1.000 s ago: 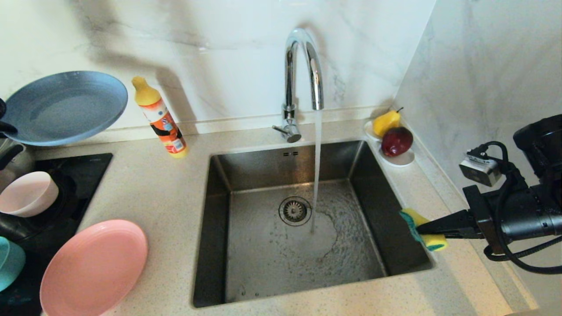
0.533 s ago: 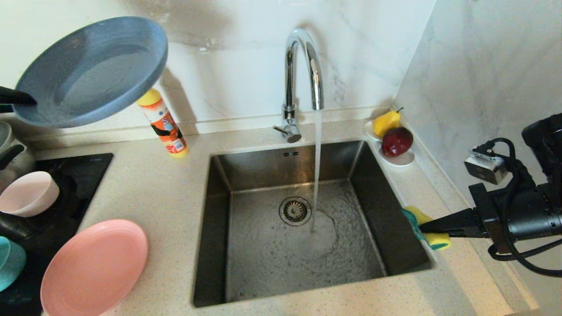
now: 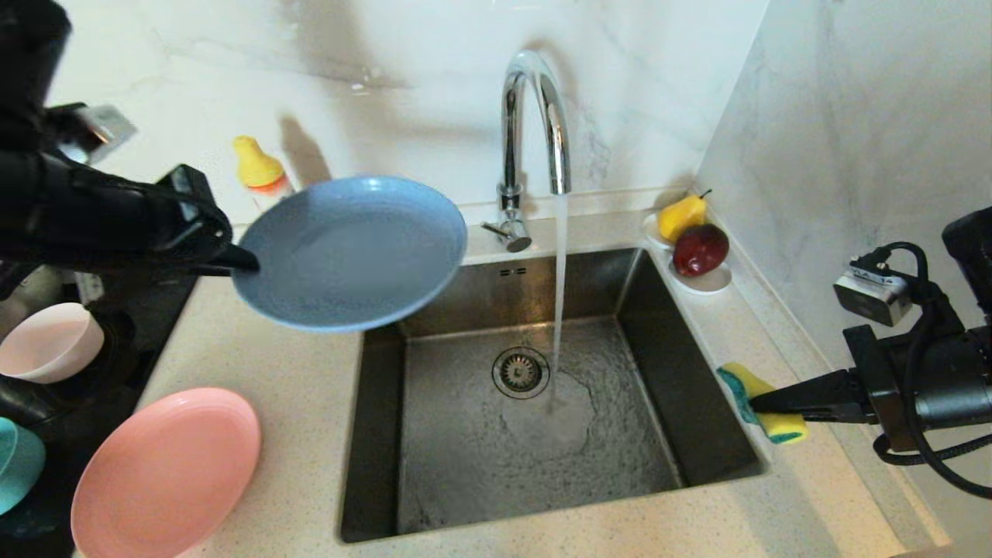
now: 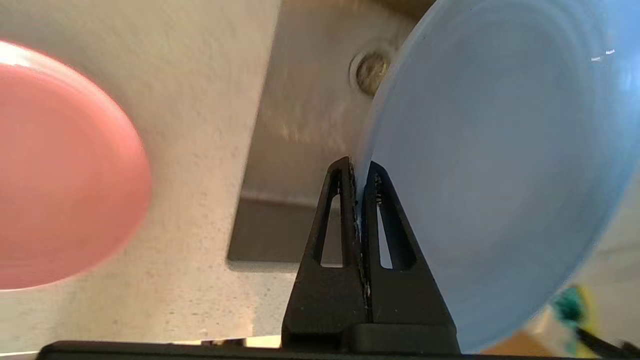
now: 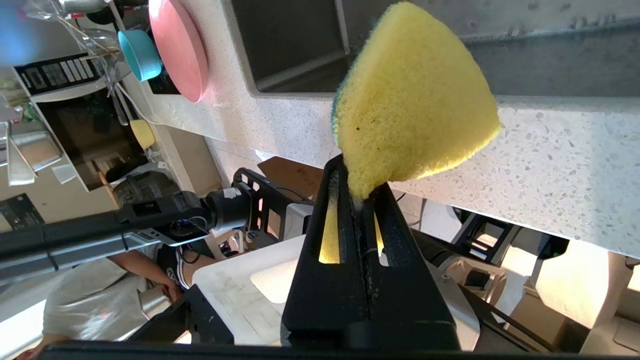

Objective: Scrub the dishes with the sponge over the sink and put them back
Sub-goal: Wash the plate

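The grey-blue plate (image 3: 350, 252) has swung across from above the far left of the counter, where it hung a second ago, and now tilts over the left rear corner of the sink (image 3: 701, 434), its rim pinched between the closed fingers of the left gripper (image 3: 242, 262); the wrist view shows both fingers clamped tight on the plate's edge. Over the same second the right gripper (image 3: 756, 403) has drifted only a little, and it sits just off the sink's right rim, shut on the bent yellow sponge (image 3: 763, 404) with its green face turned toward the basin. That suggests the carry is nearly done and scrubbing comes next: plate and sponge have yet to meet, and the plate sits short of the water stream (image 3: 559, 302) falling from the faucet (image 3: 535, 116) beside the drain (image 3: 521, 372). The sink holds only running water and a wet film; no dish lies in it. Left of the sink, the pink plate (image 3: 167, 473) rests on the counter and looks empty, as does the pale bowl (image 3: 48, 341) behind it; the teal bowl (image 3: 17, 463) is cut off at the picture's edge. At the sink's right rear corner a small white dish (image 3: 705, 283) holds a yellow pear (image 3: 682, 217) and a dark red fruit (image 3: 700, 249).
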Motion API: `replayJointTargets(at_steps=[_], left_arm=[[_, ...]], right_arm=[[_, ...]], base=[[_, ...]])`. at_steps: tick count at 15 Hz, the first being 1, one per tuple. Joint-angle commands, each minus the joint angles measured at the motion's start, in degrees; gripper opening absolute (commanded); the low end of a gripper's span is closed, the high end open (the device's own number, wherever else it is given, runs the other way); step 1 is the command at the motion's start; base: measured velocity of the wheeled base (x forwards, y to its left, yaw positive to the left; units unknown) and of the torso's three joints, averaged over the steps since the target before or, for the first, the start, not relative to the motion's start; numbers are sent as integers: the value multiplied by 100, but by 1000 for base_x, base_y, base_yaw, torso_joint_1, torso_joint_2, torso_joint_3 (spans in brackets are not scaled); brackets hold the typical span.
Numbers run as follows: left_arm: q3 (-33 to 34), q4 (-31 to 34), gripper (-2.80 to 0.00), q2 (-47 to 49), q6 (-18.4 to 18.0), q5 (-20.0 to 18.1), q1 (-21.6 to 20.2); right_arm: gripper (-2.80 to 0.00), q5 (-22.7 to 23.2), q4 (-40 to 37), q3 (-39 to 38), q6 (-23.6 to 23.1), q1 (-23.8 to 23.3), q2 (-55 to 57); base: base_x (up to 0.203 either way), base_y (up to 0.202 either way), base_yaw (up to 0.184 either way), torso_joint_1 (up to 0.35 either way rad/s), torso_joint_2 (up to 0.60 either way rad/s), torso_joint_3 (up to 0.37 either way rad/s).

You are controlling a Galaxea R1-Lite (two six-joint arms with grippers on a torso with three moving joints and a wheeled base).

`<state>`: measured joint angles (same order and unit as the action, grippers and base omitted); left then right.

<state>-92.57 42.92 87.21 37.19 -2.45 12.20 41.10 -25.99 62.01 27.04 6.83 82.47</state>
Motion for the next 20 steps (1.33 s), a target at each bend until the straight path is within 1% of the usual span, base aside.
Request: replayJointTargets(at_steps=[1,3,5,7,9,14,15,16,20], left_arm=[[410,-440,-280,572,195,119,506],[528,-880,-280,933,253,322,754],[489,-1217,-280,1345,265,648,934],[477,-1685,-280,1699,263,783,1130],[440,-2195,-280,2078,255,956,1419],[111,-2908,-280,2753,238,1048,1753],[51,-3173,-280,2894,238,1052,1809],[-28,-3272,-280,2993,243,1053,1894],[-156,-3306,-280,3128,244,1036,2138]], right_arm=[[-280,56,-44,47,36,11,-135],[-280,56,-46,104,45,38,-205],[-280,56,-39,81,56,29,-183],[-280,56,-11,6,38,29,-161],[-280,56,-11,-5,38,29,-137],[-280,56,-37,-22,31,12,-274],[-280,58,-20,-56,32,12,-304],[-280,65,-20,-73,34,12,-344],[-280,129,-38,-84,38,12,-451]], base=[[0,0,0,0,0,0],[0,0,0,0,0,0],[0,0,0,0,0,0],[0,0,0,0,0,0],[0,0,0,0,0,0],[0,0,0,0,0,0],[0,0,0,0,0,0],[0,0,0,0,0,0],[0,0,0,0,0,0]])
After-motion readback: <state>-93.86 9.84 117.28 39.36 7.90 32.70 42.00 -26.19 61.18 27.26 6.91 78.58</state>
